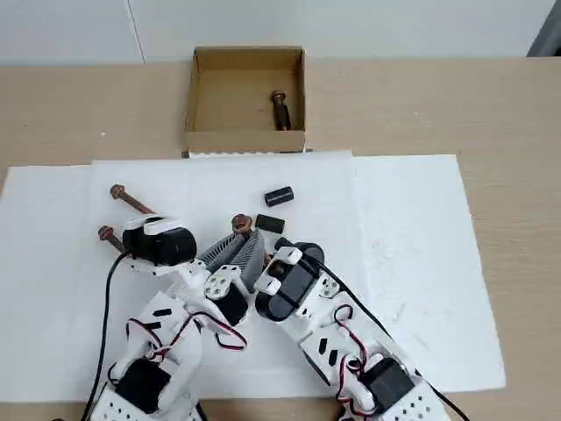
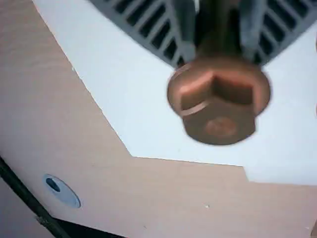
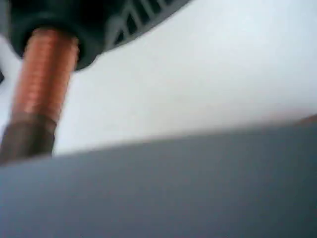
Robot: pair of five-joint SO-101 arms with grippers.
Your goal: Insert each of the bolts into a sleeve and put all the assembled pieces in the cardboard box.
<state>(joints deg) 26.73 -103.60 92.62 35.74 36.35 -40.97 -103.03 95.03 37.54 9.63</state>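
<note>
My left gripper [image 1: 243, 237] is shut on a copper bolt, whose hex head [image 2: 218, 99] sticks out past the grey ribbed fingers [image 2: 184, 34]. In the high view the head [image 1: 242, 223] sits at the middle of the paper. Beside it is a black sleeve [image 1: 271, 223], at the tip of my right gripper [image 1: 270, 237], which is shut on it. The right wrist view has the bolt's threaded shaft [image 3: 43, 79] entering that sleeve [image 3: 44, 22]. Lying loose are two more bolts [image 1: 130, 199] [image 1: 110, 235] and two more sleeves [image 1: 279, 196].
The cardboard box [image 1: 247, 139] stands at the table's far middle with one assembled piece [image 1: 280, 110] inside. White paper [image 1: 412, 246] covers the work area, with bare wood around it. Both arms reach in from the front and meet near the middle of the paper.
</note>
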